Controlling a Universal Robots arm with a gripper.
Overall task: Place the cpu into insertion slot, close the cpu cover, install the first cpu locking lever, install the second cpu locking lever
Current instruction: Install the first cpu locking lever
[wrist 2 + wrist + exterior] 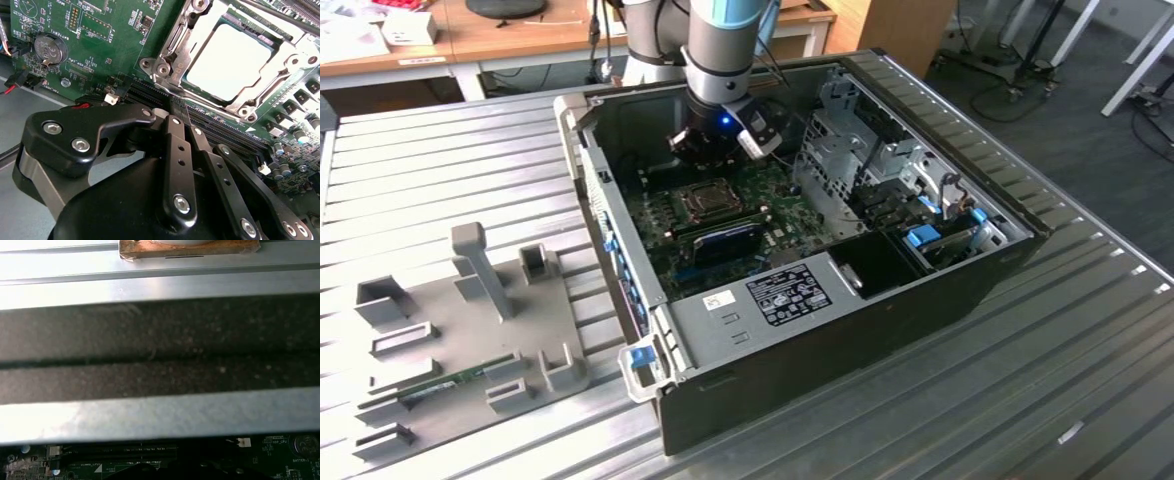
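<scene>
Gripper (179, 107): fingers drawn together, tips low at the socket edge, a stance suited to latching; whether anything is pinched cannot be told | cpu (230, 62): seated in the insertion slot (707, 203) on the motherboard (100, 45) | cpu cover (172, 47): lies flat over the chip's rim, apparently holding it seated.

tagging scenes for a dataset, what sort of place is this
Likely a robotics lab or test workshop: an open computer case lies on a slatted metal table, a robot arm reaches in, and wooden desks stand behind.
</scene>
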